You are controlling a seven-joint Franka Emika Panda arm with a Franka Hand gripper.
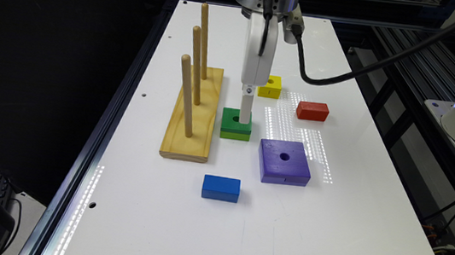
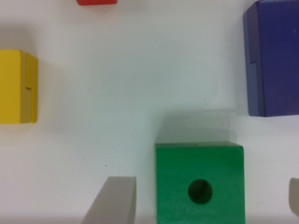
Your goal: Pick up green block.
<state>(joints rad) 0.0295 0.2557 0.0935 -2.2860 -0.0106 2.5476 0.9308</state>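
The green block [image 1: 230, 128] lies flat on the white table beside the peg board, dark green on top, lime green below, with a round centre hole. In the wrist view the green block [image 2: 175, 179] sits between my two grey fingers [image 2: 114, 200], with a gap of bare table on each side. My gripper [image 1: 245, 119] has come straight down over it and is open above the block without touching it. In the exterior view the finger stands toward the block's side nearer the camera, its tip still a little above the block's top face.
A wooden board [image 1: 194, 119] with three upright pegs stands close on the exterior view's left of the green block. A yellow holed block [image 1: 270, 86], a red block [image 1: 312, 111], a purple holed block [image 1: 283, 162] and a blue block [image 1: 221, 188] lie around it.
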